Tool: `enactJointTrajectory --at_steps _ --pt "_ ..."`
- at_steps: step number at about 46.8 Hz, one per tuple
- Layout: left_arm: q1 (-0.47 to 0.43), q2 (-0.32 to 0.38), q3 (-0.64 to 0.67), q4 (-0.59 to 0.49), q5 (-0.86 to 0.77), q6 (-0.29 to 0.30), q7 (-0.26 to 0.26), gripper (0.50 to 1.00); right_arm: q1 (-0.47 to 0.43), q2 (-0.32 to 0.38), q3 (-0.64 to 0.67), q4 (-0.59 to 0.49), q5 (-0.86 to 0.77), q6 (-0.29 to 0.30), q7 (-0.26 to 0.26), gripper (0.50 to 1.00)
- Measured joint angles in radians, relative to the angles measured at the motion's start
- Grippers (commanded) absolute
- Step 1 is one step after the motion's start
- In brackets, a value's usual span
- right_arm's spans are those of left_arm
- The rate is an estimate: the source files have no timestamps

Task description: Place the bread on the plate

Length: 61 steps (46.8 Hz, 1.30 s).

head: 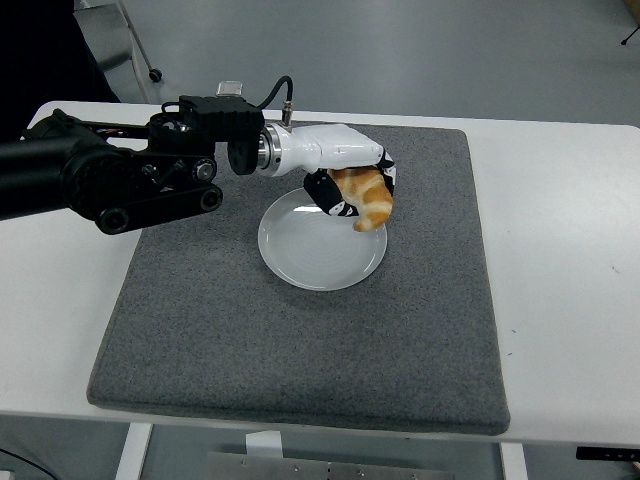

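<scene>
- The left hand [352, 190] reaches in from the left side and its fingers are curled around the bread [366, 198], so the bread is gripped and not lying on anything.
- The bread is a golden croissant-like piece. It hangs over the far right part of the plate [300, 250], close above the rim, and I judge it does not touch the plate yet.
- The hand holds the bread from above and behind, with the free end of the bread pointing down; this way the bread can meet the plate first and the fingers can let go without pressing on the dish.
- The plate is pale and round, and it stands near the middle of the grey mat [200, 340], which covers most of the white worktop [560, 250]. The mat probably keeps the plate from sliding.
- In my judgement the task is near its end: what is left is to bring the bread a little more toward the middle of the plate, lower it, and open the fingers.
- The right arm is not visible.
</scene>
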Motion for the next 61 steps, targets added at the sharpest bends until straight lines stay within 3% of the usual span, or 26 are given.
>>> enactJointTrajectory --at_steps 18,47,48,50,55,59,61 --pt "0.078 -0.003 0.001 0.027 0.045 0.003 0.0 0.5 0.0 0.0 0.0 0.0 0.0 0.0 0.0 0.93" --pt "0.112 -0.001 0.036 0.047 0.053 0.003 0.0 0.5 0.0 0.0 0.0 0.0 0.0 0.0 0.0 0.932" --pt "0.114 -0.001 0.036 0.047 0.053 0.003 0.0 0.544 0.0 0.0 0.0 0.0 0.0 0.0 0.0 0.93" --pt "0.115 -0.001 0.036 0.048 0.053 0.004 0.0 0.689 0.0 0.0 0.0 0.0 0.0 0.0 0.0 0.93" --pt "0.116 -0.001 0.033 0.056 0.053 0.004 0.0 0.878 0.0 0.0 0.0 0.0 0.0 0.0 0.0 0.932" --pt "0.118 -0.001 0.033 0.056 0.051 0.004 0.0 0.983 0.0 0.0 0.0 0.0 0.0 0.0 0.0 0.93" --pt "0.118 -0.001 0.033 0.056 0.05 0.004 0.0 0.99 0.0 0.0 0.0 0.0 0.0 0.0 0.0 0.932"
